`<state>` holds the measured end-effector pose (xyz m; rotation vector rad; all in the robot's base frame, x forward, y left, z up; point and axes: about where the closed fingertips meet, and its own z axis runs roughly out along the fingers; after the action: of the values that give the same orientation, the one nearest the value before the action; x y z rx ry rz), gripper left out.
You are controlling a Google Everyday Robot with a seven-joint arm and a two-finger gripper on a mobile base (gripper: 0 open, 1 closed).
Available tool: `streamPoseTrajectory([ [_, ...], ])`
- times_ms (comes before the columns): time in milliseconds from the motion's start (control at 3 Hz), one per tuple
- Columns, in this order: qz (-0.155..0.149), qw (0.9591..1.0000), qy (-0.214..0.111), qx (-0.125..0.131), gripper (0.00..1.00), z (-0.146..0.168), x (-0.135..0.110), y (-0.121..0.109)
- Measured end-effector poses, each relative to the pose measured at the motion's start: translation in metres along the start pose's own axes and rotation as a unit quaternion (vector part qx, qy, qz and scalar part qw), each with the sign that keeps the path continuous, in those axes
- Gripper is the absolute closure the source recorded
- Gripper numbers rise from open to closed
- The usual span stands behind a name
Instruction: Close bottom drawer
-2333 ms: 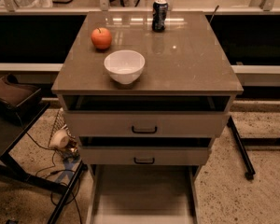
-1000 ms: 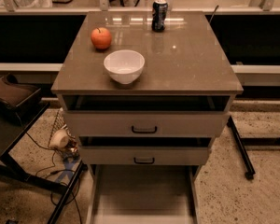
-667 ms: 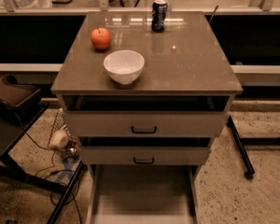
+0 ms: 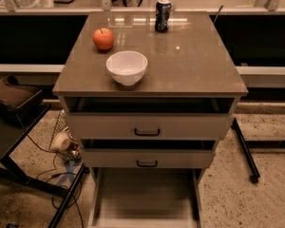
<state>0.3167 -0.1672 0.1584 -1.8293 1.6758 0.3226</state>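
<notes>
bottom drawer (image 4: 145,196): pulled far out at the near edge, grey inside showing, under the middle drawer (image 4: 147,158) | table (image 4: 199,65): white bowl (image 4: 127,66) near-left, apple (image 4: 103,38) far-left, can (image 4: 163,15) far centre | gripper: out of sight, cannot tell its state

**Bottom drawer stands wide open**

The bottom drawer (image 4: 145,196) is pulled far out of the cabinet's lowest tier, level and square to the frame. Its plain grey floor shows between two pale side walls that run toward the lower edge of the view. That edge cuts off the front panel, so its handle cannot be seen. The tool is out of view.
</notes>
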Motion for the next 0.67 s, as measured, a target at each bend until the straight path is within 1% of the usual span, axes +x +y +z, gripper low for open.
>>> streamPoseTrajectory([
  [667,-0.026,0.9996,-0.011,-0.001,1.0,0.029,-0.02,-0.042],
])
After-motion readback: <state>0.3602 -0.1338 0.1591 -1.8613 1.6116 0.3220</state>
